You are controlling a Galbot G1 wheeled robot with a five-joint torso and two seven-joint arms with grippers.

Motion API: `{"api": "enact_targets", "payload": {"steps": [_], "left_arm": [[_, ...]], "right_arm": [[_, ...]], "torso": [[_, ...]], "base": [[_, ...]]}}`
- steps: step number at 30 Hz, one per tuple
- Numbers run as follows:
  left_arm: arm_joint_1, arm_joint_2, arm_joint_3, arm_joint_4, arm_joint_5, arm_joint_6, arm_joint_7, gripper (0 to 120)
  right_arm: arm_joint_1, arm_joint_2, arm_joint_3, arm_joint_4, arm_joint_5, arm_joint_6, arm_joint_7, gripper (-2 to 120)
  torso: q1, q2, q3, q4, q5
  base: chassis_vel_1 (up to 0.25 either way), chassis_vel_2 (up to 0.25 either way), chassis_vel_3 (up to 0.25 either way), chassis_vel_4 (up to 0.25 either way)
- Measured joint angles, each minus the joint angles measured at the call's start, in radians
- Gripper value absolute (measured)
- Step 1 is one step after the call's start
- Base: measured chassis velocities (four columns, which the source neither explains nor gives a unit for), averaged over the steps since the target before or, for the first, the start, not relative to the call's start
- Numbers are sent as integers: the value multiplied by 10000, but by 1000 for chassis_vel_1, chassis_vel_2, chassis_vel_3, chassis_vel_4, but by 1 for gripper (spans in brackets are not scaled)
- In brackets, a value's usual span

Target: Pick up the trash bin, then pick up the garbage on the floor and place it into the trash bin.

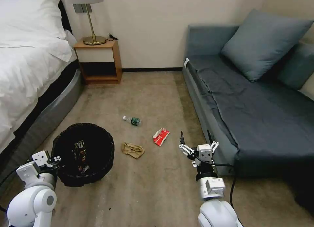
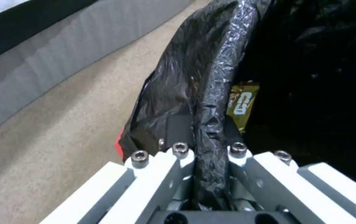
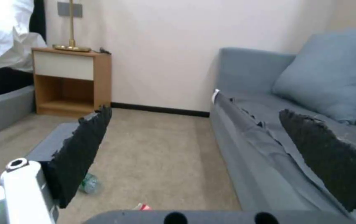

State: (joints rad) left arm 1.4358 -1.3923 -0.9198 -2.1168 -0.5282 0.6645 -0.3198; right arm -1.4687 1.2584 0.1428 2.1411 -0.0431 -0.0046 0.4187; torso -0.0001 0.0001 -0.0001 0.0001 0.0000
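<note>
Left end effector [image 2: 209,155] pinched on the crinkly glossy black liner at the trash bin [image 1: 83,153] rim, near the bed [image 1: 26,73]. Round bin holds the yellow-black wrapper [image 1: 80,155]. Right end effector [image 1: 195,144] spread wide, empty, beside the grey sofa [image 1: 255,115]. On the floor [image 1: 147,194]: clear bottle [image 1: 132,120], red-and-white packet [image 1: 161,136], crumpled tan paper bag [image 1: 132,149].
</note>
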Motion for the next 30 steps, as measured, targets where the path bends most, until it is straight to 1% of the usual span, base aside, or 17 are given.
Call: {"api": "enact_targets", "payload": {"steps": [5, 30], "left_arm": [[-14, 10, 0, 12, -2, 0, 7, 3], [61, 15, -143, -56, 42, -8, 5, 3]], "right_arm": [[3, -161, 56, -21, 80, 26, -10, 100], [412, -393, -307, -304, 405, -56, -56, 100]], "torso": [[1, 0, 2, -1, 0], [0, -1, 1, -1, -1]], "base": [[-154, 155, 153, -157], [-140, 140, 136, -143]]}}
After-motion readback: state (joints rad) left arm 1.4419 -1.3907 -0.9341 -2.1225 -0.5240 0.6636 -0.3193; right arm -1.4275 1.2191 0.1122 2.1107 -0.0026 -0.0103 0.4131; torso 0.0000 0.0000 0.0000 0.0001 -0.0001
